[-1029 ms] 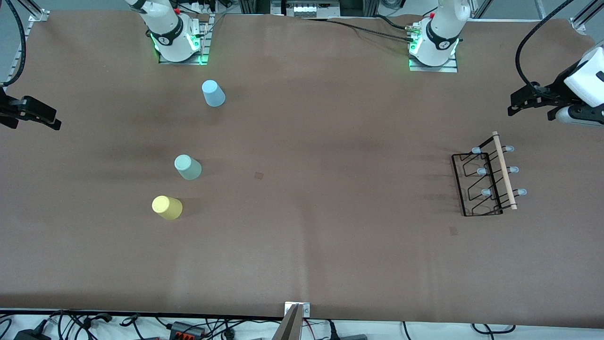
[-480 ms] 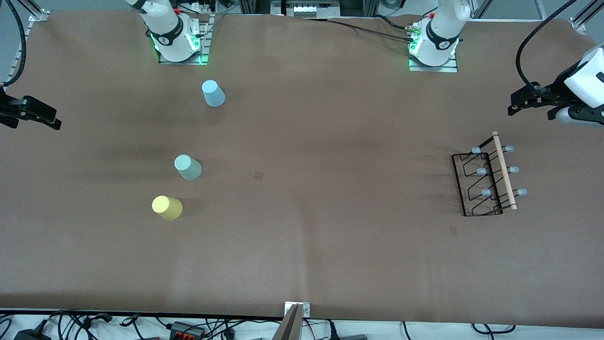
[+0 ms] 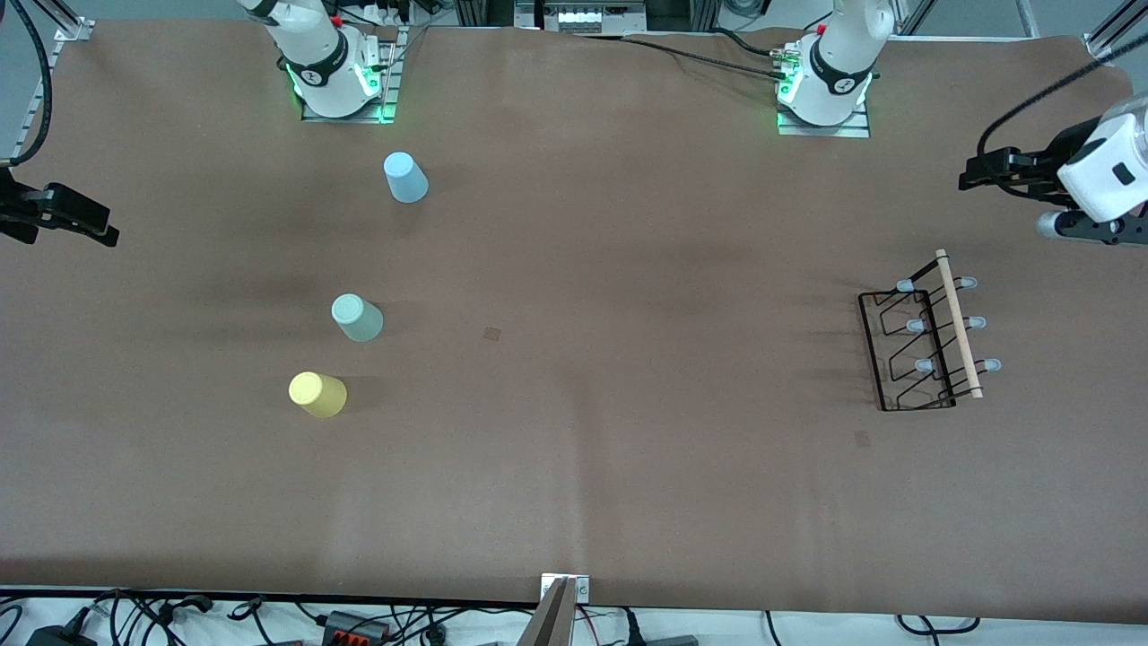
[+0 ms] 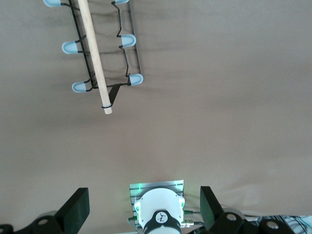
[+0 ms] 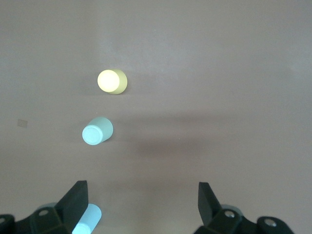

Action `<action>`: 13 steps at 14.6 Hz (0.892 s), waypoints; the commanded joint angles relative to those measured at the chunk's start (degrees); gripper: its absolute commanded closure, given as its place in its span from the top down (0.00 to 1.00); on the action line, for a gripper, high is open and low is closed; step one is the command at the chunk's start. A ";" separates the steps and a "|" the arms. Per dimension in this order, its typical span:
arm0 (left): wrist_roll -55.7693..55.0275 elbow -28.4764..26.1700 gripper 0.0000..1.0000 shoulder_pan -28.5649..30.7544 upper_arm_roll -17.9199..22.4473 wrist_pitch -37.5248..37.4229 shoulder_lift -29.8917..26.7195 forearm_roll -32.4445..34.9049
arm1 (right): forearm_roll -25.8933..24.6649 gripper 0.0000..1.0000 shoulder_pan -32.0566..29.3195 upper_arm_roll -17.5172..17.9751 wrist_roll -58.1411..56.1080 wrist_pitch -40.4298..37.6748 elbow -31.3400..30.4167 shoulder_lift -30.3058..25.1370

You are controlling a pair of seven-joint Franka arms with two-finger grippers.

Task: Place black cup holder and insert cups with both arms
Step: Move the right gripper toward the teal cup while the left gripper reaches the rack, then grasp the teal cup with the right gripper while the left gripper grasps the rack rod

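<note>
Both grippers spread wide, empty: left gripper (image 4: 141, 209) above table, right gripper (image 5: 141, 204) likewise

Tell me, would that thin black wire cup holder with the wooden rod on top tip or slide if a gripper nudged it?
The thin black wire cup holder looks mostly open frame, so it is probably light and would slide on the brown table cover. Its wooden rod sits high above the base, so a push up there might tip it. The wire probably stays stiff.
</note>
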 commanded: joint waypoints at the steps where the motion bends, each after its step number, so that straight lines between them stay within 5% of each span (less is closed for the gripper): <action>1: 1.45 8.98 1.00 1.18 -0.04 -1.96 8.47 0.87 | 0.07 1.00 0.98 0.08 0.59 -2.76 0.06 1.17; 7: 0.93 -0.92 1.00 3.56 -0.04 20.97 11.03 2.98 | 2.25 1.00 2.56 0.08 0.16 -7.18 -0.90 6.10; 13: 0.93 -11.82 1.00 3.82 -0.13 34.95 10.86 5.53 | 2.97 1.00 6.26 0.17 0.95 9.66 -15.46 3.04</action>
